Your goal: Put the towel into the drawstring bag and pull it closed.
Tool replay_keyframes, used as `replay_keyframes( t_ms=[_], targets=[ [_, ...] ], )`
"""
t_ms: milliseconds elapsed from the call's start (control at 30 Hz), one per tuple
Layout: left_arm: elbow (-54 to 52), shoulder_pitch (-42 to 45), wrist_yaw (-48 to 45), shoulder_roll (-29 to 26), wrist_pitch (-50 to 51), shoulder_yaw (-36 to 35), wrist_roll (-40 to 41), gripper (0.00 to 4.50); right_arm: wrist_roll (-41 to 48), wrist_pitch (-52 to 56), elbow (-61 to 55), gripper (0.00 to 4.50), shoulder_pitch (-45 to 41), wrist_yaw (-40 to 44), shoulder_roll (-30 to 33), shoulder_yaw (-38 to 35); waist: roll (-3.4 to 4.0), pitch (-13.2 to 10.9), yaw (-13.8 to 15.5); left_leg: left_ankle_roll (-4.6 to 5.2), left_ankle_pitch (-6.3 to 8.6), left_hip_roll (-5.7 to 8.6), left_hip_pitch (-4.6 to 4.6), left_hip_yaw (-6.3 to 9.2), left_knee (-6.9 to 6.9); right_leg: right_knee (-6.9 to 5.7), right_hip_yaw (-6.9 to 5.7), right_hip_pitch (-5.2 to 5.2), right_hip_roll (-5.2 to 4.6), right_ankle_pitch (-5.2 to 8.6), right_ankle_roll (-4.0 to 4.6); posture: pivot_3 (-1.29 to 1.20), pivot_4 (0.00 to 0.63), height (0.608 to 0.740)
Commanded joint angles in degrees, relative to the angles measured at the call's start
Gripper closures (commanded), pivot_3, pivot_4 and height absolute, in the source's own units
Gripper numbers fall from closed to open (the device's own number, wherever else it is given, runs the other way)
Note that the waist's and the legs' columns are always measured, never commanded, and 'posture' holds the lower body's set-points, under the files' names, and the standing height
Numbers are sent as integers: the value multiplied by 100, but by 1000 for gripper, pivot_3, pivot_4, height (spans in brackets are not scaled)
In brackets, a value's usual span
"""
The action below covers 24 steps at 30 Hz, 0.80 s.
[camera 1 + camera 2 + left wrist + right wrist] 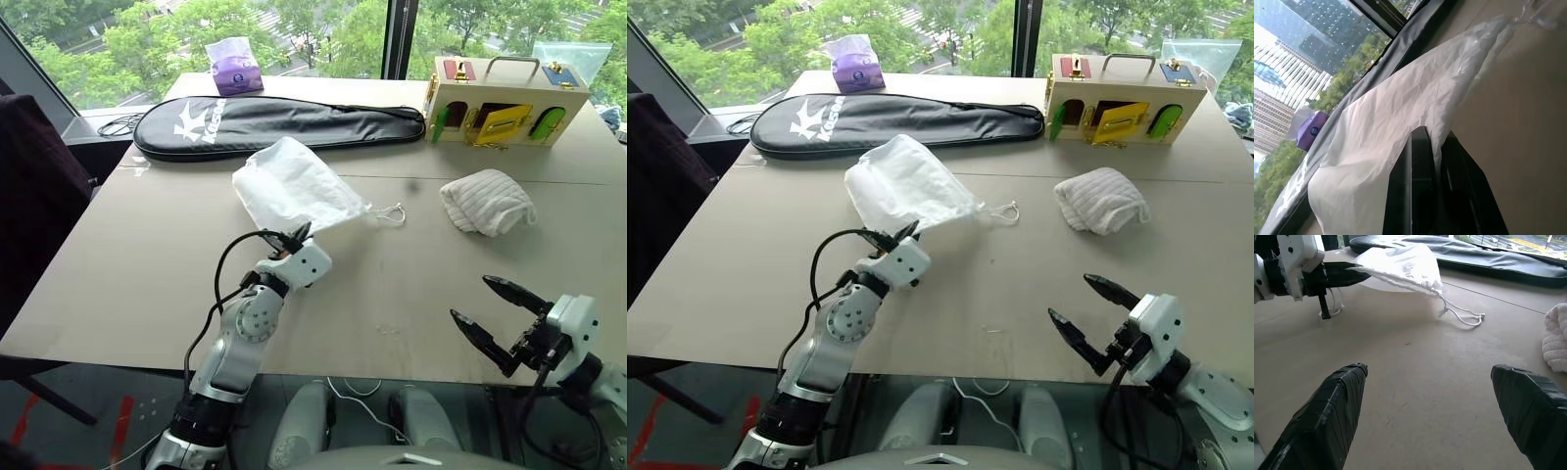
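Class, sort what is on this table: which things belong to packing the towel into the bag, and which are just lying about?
Belong to the job:
towel
drawstring bag

Just lying about:
black racket cover
purple tissue packet
wooden latch box

Bright daylight comes through the windows (294, 29) behind the table (147, 255); shadows are soft and views sharp.

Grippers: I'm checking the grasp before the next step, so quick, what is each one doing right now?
Left gripper: closed on the near edge of the drawstring bag.
Right gripper: open, holding nothing, above the table.
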<state>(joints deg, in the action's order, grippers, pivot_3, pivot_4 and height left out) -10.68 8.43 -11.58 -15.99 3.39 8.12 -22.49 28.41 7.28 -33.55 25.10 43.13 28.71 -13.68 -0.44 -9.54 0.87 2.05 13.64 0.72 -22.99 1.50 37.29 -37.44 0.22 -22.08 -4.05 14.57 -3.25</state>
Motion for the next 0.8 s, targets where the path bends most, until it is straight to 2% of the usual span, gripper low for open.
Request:
replay_keyframes(
  t_ms=[33, 133, 367, 533, 567, 667, 700, 800],
  targets=[
    [-353, 302, -505, 195, 259, -470, 1227, 4451, 42, -39, -5, 184, -249, -81, -9, 8, 0, 0, -1, 0, 0, 0, 0, 0, 3, -2, -1, 0, 0, 0, 0, 0, 150, 740],
    [-345, 751, -939, 262, 873, -995, 2318, 4451, -38, -61, 172, 184, -535, -135, -11, 58, -2, -1, -2, 0, 0, 2, 0, 0, 5, -9, -3, 1, 9, 0, -1, 0, 150, 740],
    [-236, 1518, -1786, -46, 2209, -1960, 4407, 4451, -192, -122, 535, 184, -1014, -190, -36, 223, -9, -5, -12, 0, 0, 3, 2, 1, 8, -22, -1, 0, 32, 0, -1, 0, 150, 740],
    [-194, 1593, -2344, -509, 3316, -2226, 5498, 4451, -302, -217, 727, 184, -1223, -186, -116, 365, -10, -6, -21, -1, -1, 4, 3, 2, 7, -24, -2, 0, 36, 0, -1, 0, 150, 740],
    [-200, 1599, -2456, -607, 3377, -2219, 5596, 4451, -314, -234, 752, 184, -1245, -188, -138, 383, -10, -6, -23, -1, -1, 3, 3, 2, 7, -24, -1, 0, 37, 0, 0, 0, 150, 740],
    [-207, 1509, -2585, -973, 2923, -1763, 4987, 4451, -362, -301, 805, 184, -1254, -192, -183, 423, -12, -7, -20, -1, -1, 3, 3, 3, 7, -25, -1, -1, 37, 0, 0, 0, 150, 740],
    [-271, 1431, -2746, -1001, 2866, -1666, 5036, 4451, -376, -320, 817, 184, -1249, -202, -204, 425, -11, -6, -15, -1, -1, 3, 4, 2, 7, -25, 0, -1, 37, 0, 0, 0, 150, 740],
    [-432, 1237, -2960, -925, 2987, -1520, 5347, 3628, -412, -364, 807, 184, -1192, -231, -265, 429, -10, -6, -12, -2, -1, 4, 5, -2, 7, -23, 10, 0, 34, 0, 1, 0, 150, 740]
  ],
)
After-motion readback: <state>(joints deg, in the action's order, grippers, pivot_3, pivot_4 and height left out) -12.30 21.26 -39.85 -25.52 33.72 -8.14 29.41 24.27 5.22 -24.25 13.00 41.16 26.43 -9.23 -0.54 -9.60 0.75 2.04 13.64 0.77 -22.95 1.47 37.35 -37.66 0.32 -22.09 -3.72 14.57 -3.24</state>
